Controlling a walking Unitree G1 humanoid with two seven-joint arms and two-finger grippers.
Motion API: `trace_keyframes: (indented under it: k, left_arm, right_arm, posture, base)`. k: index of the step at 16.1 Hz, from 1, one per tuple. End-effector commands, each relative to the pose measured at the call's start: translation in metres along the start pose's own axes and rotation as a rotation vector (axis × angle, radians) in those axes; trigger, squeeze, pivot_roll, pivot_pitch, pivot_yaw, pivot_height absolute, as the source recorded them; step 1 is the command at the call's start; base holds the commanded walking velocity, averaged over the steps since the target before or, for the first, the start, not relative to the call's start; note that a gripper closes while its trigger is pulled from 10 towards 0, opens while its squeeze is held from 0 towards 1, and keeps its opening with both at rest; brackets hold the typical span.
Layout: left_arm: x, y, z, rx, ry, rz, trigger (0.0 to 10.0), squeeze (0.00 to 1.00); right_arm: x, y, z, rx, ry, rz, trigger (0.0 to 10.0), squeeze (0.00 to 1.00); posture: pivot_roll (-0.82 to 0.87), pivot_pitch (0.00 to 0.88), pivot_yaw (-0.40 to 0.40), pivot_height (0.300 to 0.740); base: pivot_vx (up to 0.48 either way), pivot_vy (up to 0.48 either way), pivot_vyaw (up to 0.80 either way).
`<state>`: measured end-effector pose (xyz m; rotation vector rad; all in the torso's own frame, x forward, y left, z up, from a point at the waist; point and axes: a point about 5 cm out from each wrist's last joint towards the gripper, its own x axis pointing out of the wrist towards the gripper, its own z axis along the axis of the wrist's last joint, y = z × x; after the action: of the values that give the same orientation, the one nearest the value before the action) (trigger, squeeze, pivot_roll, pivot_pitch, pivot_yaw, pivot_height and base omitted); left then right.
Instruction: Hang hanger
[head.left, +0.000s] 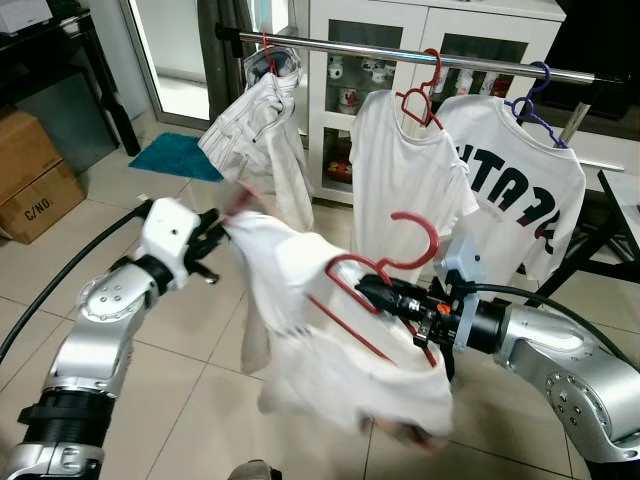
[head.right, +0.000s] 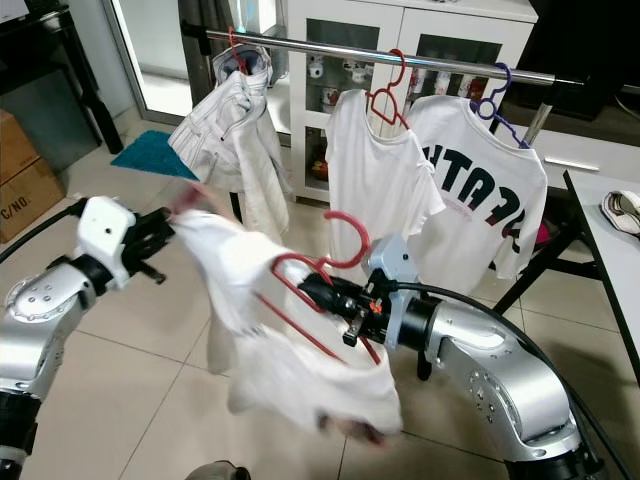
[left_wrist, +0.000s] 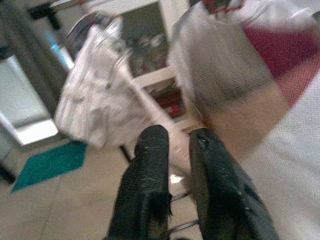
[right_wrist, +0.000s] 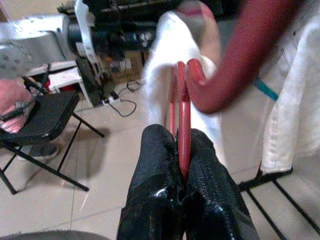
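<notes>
A red hanger (head.left: 425, 235) carries a white shirt (head.left: 300, 300), held in the air in front of me and below the metal rail (head.left: 400, 48). My right gripper (head.left: 370, 292) is shut on the hanger's thin red wires, which sit pinched between its fingers (right_wrist: 160, 165) just under the hook (right_wrist: 250, 55). My left gripper (head.left: 215, 238) is at the shirt's upper left corner. Its fingers (left_wrist: 150, 155) stand slightly apart with floor visible between them, and blurred cloth lies beside them.
On the rail hang a striped garment (head.left: 265, 120), a white T-shirt (head.left: 400, 170) on a red hanger and a printed T-shirt (head.left: 510, 190) on a purple one. A white cabinet (head.left: 340, 30) stands behind. A cardboard box (head.left: 30, 190) and teal mat (head.left: 180, 157) lie left.
</notes>
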<state>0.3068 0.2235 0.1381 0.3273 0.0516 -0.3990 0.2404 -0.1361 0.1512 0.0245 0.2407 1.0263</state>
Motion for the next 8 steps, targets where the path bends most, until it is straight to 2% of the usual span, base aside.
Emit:
trace_keyframes:
  k: [1, 3, 4, 5, 6, 8]
  left_arm:
    - [-0.011, 0.006, -0.009, -0.071, 0.019, 0.060, 0.0, 0.00]
    - [-0.017, 0.010, -0.015, -0.119, 0.019, 0.109, 0.0, 0.00]
    - [-0.020, 0.017, -0.008, -0.128, -0.051, 0.157, 0.0, 0.00]
    - [-0.020, 0.018, -0.005, -0.129, -0.070, 0.163, 0.0, 0.00]
    - [-0.018, 0.021, 0.008, -0.127, -0.143, 0.174, 0.0, 0.00]
    - [-0.015, 0.026, 0.014, -0.115, -0.157, 0.176, 0.0, 0.00]
  right_arm:
    - [-0.001, -0.004, 0.000, -0.007, 0.005, -0.034, 10.0, 0.00]
    - [0.000, -0.011, 0.000, -0.003, 0.011, -0.085, 10.0, 0.00]
    - [0.000, -0.018, -0.003, -0.009, 0.048, -0.129, 10.0, 0.00]
    - [-0.001, -0.019, -0.004, -0.016, 0.060, -0.133, 10.0, 0.00]
    - [-0.001, -0.019, -0.011, -0.061, 0.125, -0.126, 10.0, 0.00]
    - [0.002, -0.017, -0.011, -0.037, 0.093, -0.111, 10.0, 0.00]
  posture:
    - [0.00, 0.000, 0.033, 0.740]
    - [0.00, 0.000, 0.027, 0.740]
    - [0.00, 0.000, 0.023, 0.740]
    - [0.00, 0.000, 0.023, 0.740]
    - [0.01, 0.000, 0.018, 0.740]
    - [0.01, 0.000, 0.022, 0.740]
  base:
    - [0.000, 0.000, 0.00]
    - [0.000, 0.000, 0.00]
    - [0.000, 0.000, 0.00]
    - [0.000, 0.000, 0.00]
    - [0.000, 0.000, 0.00]
    - [0.000, 0.000, 0.00]
